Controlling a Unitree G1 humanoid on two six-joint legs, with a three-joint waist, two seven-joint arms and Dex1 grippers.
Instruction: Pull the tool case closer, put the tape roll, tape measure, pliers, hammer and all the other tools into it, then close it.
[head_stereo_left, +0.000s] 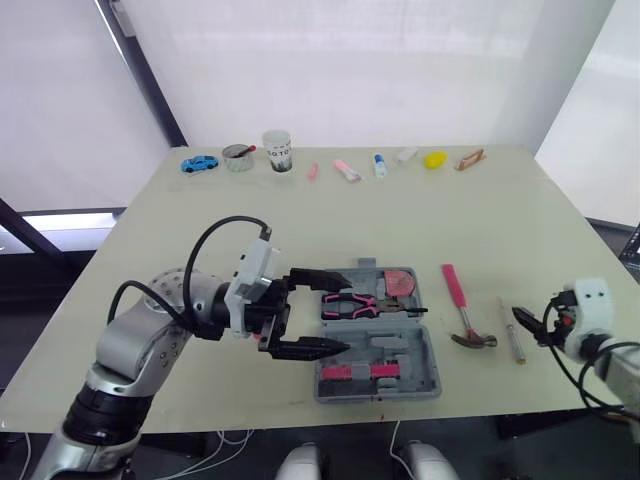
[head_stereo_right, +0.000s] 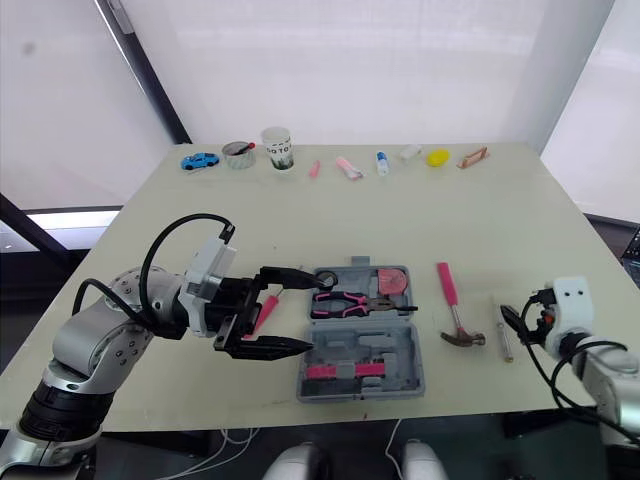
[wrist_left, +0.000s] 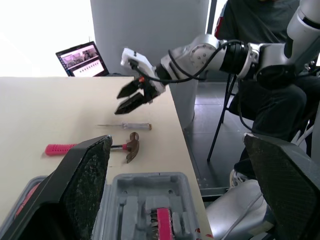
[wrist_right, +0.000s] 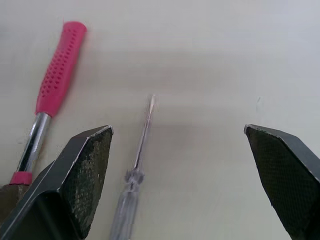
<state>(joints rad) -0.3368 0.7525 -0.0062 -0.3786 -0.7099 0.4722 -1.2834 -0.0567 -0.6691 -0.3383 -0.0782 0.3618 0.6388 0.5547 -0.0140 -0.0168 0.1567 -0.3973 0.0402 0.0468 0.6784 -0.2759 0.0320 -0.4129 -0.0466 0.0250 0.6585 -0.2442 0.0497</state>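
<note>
Tool-loading is judged underway. Fingers are spread wide, empty: left gripper (head_stereo_left: 340, 316) at grey plastic tool case (head_stereo_left: 400, 375), right gripper (wrist_right: 177, 132) over clear-handled screwdriver (wrist_right: 137, 165). Lowering and closing are needed next.

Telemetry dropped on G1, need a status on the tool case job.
Both open: left gripper at left edge of tool case, right gripper over screwdriver. Case open, pliers inside; hammer beside it on table. Path clear.

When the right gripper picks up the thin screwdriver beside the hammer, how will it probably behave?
The screwdriver looks slim and round, so it may roll if nudged. Its clear handle seems smooth plastic, probably light and slippery. Lying flat on the table, it may be hard to pinch.
</note>
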